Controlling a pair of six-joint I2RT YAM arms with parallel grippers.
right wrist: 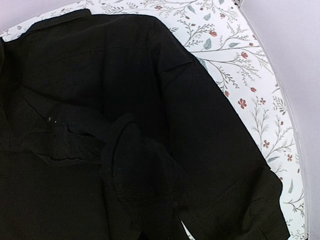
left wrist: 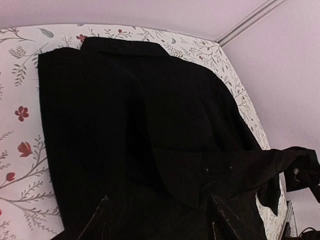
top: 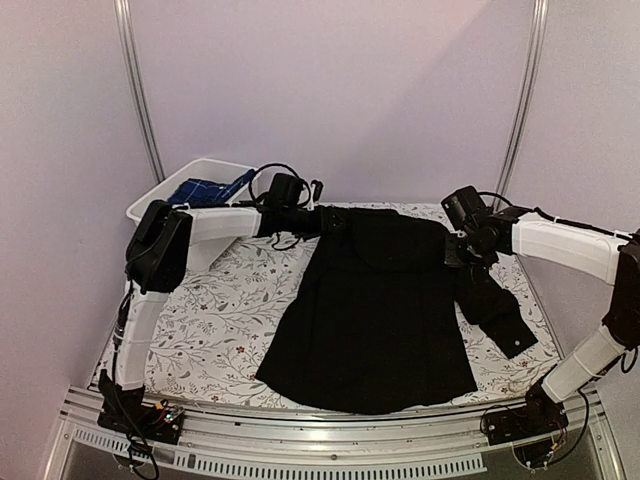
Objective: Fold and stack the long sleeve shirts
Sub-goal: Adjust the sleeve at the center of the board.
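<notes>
Pinching a sleeve of the black shirt (top: 375, 320), the right hand (top: 458, 250) faces the left hand (left wrist: 159, 212), spread above the cloth.

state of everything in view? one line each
Black collared cloth shirt: flat on table, one sleeve folded in, other sleeve out.
Blue plaid shirt: lying in tub.
White plastic tub: upright, holding plaid shirt.
Left claw: open above black shirt.
Right claw: shut at shirt's shoulder; grip unclear.
</notes>
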